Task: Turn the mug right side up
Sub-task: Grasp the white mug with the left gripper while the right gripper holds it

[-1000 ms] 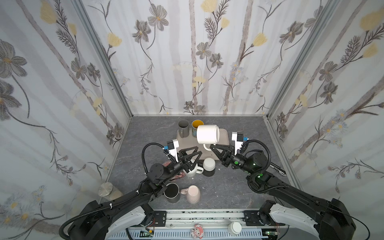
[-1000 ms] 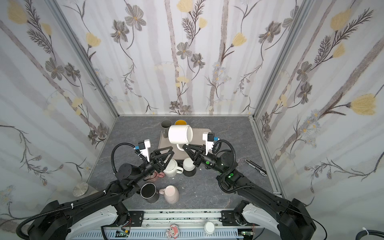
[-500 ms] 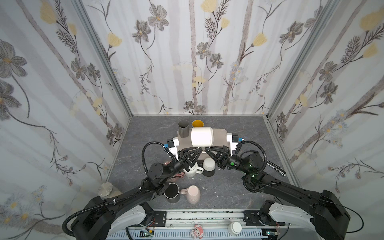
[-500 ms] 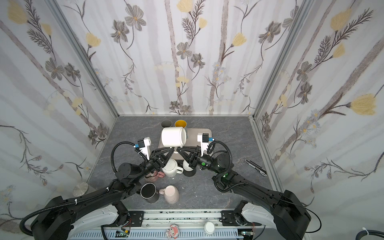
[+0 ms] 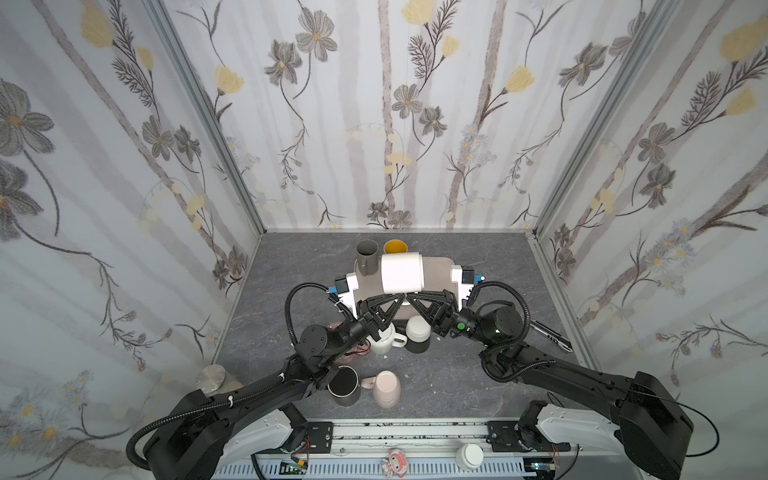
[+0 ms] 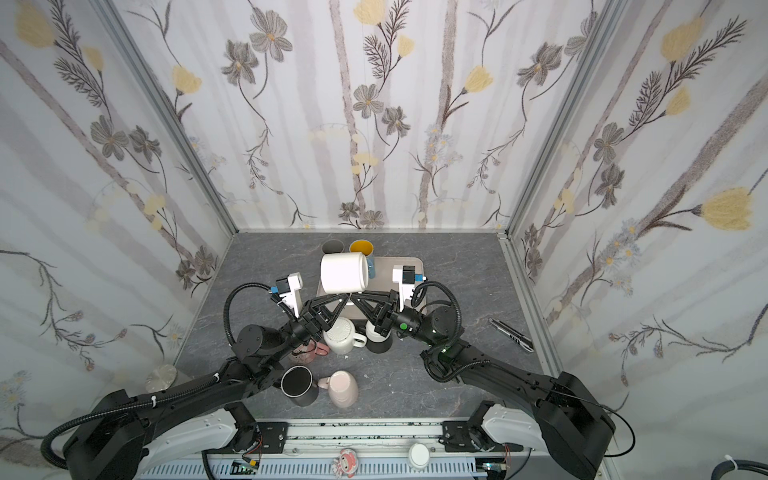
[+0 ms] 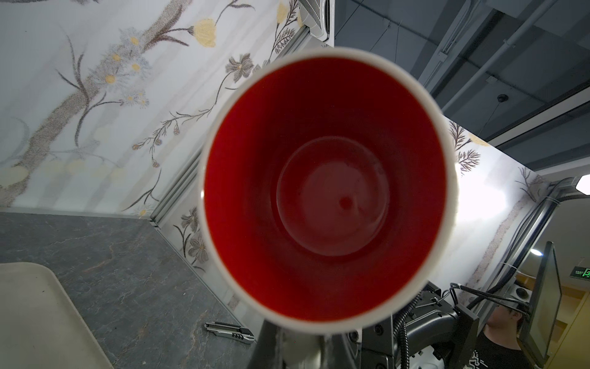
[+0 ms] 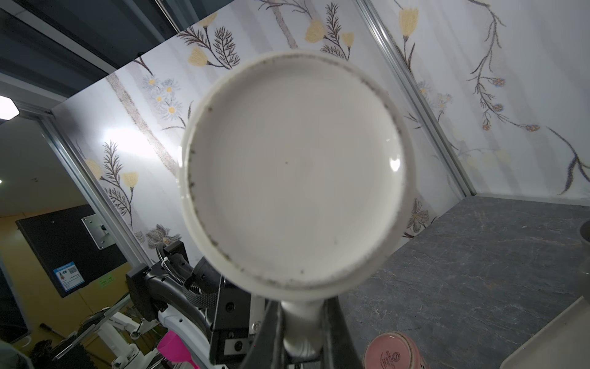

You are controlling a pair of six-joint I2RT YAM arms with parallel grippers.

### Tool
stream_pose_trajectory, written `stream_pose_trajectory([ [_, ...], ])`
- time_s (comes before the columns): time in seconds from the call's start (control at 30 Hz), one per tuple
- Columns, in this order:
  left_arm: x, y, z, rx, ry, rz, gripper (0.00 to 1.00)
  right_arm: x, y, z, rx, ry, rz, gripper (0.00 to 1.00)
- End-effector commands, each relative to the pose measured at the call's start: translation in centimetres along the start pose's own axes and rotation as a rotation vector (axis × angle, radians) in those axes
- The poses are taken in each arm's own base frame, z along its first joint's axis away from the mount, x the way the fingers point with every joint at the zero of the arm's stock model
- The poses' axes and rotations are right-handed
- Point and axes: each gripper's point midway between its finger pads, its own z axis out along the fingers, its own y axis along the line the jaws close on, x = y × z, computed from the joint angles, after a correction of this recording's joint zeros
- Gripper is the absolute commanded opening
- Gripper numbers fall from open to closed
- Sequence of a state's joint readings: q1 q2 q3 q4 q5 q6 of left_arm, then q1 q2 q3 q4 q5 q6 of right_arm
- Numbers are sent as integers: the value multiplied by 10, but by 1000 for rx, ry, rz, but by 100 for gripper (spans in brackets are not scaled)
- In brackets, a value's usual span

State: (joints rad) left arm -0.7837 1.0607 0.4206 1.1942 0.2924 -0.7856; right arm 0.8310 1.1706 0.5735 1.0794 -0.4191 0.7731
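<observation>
Hanging sideways in mid-air, white mug, handle underneath, pinched between the closed jaws of left gripper and right gripper, red inside facing the left arm

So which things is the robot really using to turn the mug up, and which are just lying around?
For the job:
white mug, red inside, held up sideways
left hand and right hand, both shut on its handle

Just lying about:
tray
grey cup
yellow cup
pink mug
black mug
utility knife
</observation>
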Motion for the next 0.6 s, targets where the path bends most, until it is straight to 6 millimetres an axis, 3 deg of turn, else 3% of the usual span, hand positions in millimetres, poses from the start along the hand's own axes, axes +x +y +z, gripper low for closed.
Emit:
stream_pose_trajectory([
  [0.0, -7, -6, 4, 4, -7, 41, 0, -3, 10, -2, -21, -10, -27, 12],
  [0.07, -8, -4, 4, -26, -1, 60, 0, -3, 4, -5, 25, -10, -40, 29],
  [0.2, -10, 7, 5, -133, 38, 99, 0, -2, -8, -15, 117, -9, -68, 50],
  [0.4, -14, 38, -4, -390, 121, 191, 0, 1, -30, -38, 282, -6, -108, 54],
  [0.57, -16, 80, -18, -682, 252, 295, 0, 5, -38, -54, 345, 0, -120, 55],
])
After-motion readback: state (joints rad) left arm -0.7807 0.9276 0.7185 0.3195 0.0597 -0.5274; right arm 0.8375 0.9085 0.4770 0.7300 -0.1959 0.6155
